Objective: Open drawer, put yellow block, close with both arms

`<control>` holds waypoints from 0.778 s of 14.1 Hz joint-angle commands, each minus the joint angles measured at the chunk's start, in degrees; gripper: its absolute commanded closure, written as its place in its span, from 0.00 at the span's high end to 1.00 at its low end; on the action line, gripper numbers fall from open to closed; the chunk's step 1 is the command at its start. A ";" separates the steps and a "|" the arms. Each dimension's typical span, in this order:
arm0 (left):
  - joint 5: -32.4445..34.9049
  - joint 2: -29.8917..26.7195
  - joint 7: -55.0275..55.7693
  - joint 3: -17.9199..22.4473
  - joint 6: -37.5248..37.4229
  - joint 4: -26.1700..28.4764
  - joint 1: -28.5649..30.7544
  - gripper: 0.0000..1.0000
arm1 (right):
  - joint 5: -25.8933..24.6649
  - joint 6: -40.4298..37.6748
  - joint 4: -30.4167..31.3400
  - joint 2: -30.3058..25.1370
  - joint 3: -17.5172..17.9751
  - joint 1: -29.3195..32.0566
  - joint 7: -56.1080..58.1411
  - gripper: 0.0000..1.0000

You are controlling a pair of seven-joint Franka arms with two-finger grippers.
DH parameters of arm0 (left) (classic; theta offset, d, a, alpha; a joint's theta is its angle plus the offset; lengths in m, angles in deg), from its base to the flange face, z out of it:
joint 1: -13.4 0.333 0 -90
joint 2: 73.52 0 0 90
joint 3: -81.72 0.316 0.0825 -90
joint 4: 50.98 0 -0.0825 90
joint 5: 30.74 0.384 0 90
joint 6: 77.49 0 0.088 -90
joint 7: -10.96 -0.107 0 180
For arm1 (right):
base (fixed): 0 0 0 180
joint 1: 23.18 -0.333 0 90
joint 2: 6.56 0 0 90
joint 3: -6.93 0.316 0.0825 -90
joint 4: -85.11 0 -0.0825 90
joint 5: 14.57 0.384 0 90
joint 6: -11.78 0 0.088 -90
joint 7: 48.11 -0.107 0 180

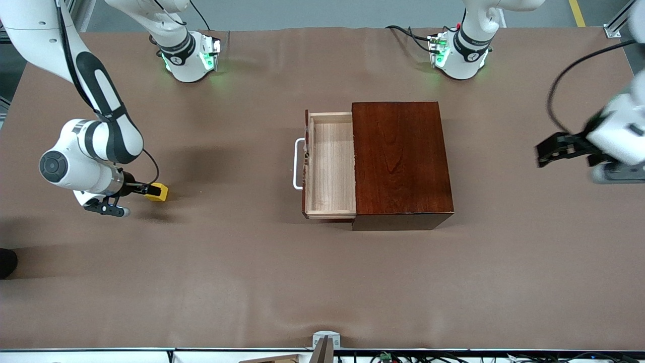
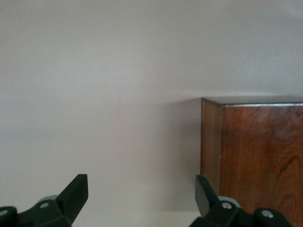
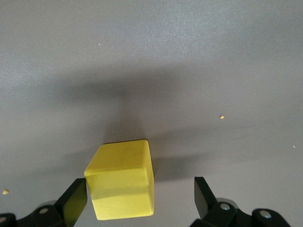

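The yellow block (image 1: 158, 192) lies on the table near the right arm's end. My right gripper (image 1: 149, 190) is low at the block. In the right wrist view the block (image 3: 122, 179) sits between the open fingers of the right gripper (image 3: 140, 201), against one finger (image 3: 75, 201) and with a gap to the other. The drawer (image 1: 332, 166) is pulled out of the mahogany box (image 1: 400, 161) and is empty; its white handle (image 1: 298, 164) faces the right arm's end. My left gripper (image 1: 540, 155) is open and empty in the air by the left arm's end; the left wrist view shows this gripper (image 2: 140, 198) and the box's corner (image 2: 255, 156).
The brown table (image 1: 242, 262) spreads wide around the box. A small metal bracket (image 1: 325, 340) sits at the table edge nearest the camera. The arms' green-lit bases (image 1: 189, 58) stand along the edge farthest from the camera.
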State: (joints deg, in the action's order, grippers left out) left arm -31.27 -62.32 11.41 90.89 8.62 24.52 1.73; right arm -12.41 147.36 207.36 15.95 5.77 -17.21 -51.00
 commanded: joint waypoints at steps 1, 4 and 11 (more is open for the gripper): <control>-1.94 -6.27 -5.28 -1.09 3.63 9.30 2.97 1.00 | 1.09 1.87 1.85 -0.72 0.28 -0.26 -0.63 1.00; -1.24 -8.73 -6.42 -0.91 3.72 12.37 2.97 1.00 | 1.09 6.27 4.48 -0.72 0.36 -0.70 -0.72 0.61; 2.45 -12.16 -4.32 -10.49 4.16 16.69 8.95 1.00 | 1.09 5.40 4.31 -1.15 0.36 -1.06 -0.89 0.00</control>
State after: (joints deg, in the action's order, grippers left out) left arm -30.92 -71.89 6.34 82.98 11.80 38.72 9.20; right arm -12.38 152.85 210.74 16.00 6.15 -17.63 -51.24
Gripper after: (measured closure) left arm 0.000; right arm 0.445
